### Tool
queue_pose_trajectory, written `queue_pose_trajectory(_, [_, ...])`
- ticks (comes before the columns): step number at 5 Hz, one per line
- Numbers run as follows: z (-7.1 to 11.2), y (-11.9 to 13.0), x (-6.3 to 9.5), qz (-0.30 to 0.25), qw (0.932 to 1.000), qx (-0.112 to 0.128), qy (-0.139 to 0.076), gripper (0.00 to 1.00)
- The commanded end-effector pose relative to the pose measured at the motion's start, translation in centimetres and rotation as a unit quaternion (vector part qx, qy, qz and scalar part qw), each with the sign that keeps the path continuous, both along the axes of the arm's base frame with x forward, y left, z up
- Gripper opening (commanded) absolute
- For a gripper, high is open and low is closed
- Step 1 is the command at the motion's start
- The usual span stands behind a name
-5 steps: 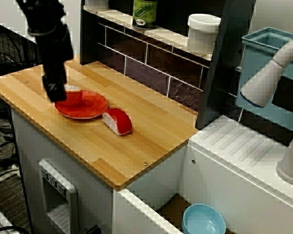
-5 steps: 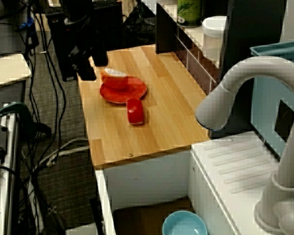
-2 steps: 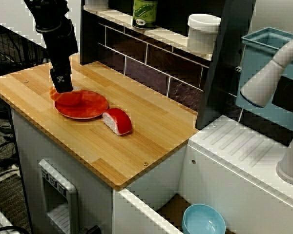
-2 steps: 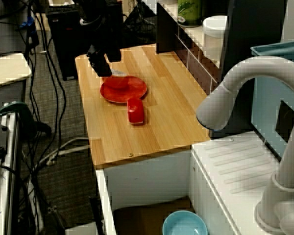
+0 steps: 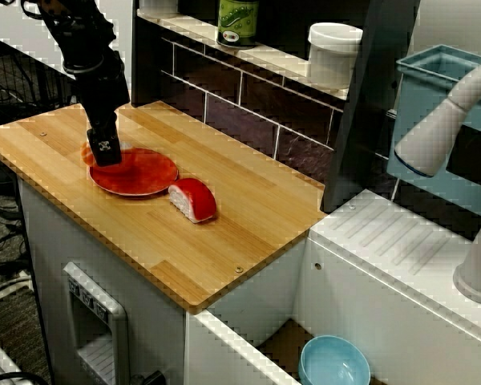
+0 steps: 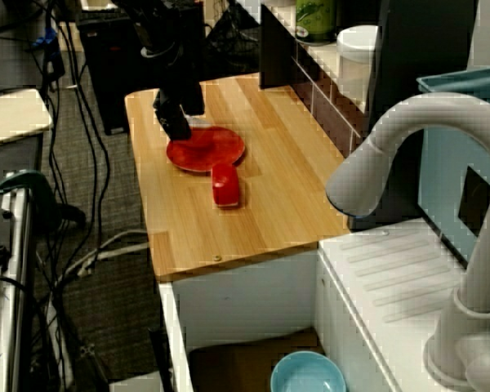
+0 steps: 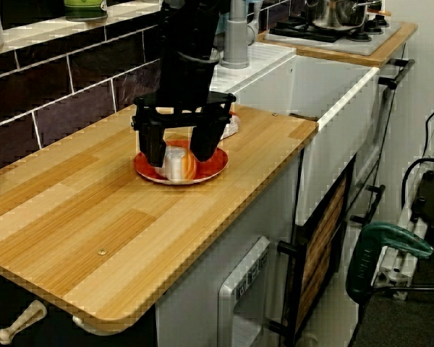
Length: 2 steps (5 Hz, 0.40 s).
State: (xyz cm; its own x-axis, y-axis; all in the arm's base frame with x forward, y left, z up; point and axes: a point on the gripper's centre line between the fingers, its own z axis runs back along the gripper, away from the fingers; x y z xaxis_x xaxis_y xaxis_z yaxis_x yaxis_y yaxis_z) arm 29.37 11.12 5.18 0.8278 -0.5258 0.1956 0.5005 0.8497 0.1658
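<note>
Item 1. My claw (image 7: 179, 152): black, two fingers (image 7: 153, 144) pointing straight down, set low over the red plate (image 7: 214, 169). State: spread wide, pinching nothing. Seen best in the low view from the counter's end.

Item 2. Orange-topped piece (image 7: 179, 167): toy sushi with a white underside, lying on the red plate between my two fingers. I cannot tell whether either finger touches it. In the other two views my claw hides most of it.

Item 3. Red-topped piece (image 5: 194, 199): second toy sushi, lying on the bare wood just beside the plate's rim on the sink side. Apart from my claw.

Item 4. Wooden counter (image 5: 232, 233): bears the plate and both pieces.

Item 5. Background stock: green can (image 5: 237, 19) and white jar (image 5: 333, 53) on the shelf above the dark tiles; grey tap (image 5: 441, 124) over the sink; blue bowl (image 5: 333, 362) down in the basin. All well apart from my claw.

Progress, as I judge it: my claw is placed astride the orange-topped piece with the jaws apart. No pinch is made, and the piece is not yet raised off the plate. The red-topped piece lies untouched.
</note>
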Motion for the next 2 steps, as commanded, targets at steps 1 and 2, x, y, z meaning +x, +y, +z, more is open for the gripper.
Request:
queue_pose_trajectory(1, [0.35,1.05,0.07,0.024,0.9996,-0.015,-0.002,0.00])
queue_pose_trajectory(2, [0.91,1.53,0.35,0.024,0.9988,-0.033,0.027,0.00])
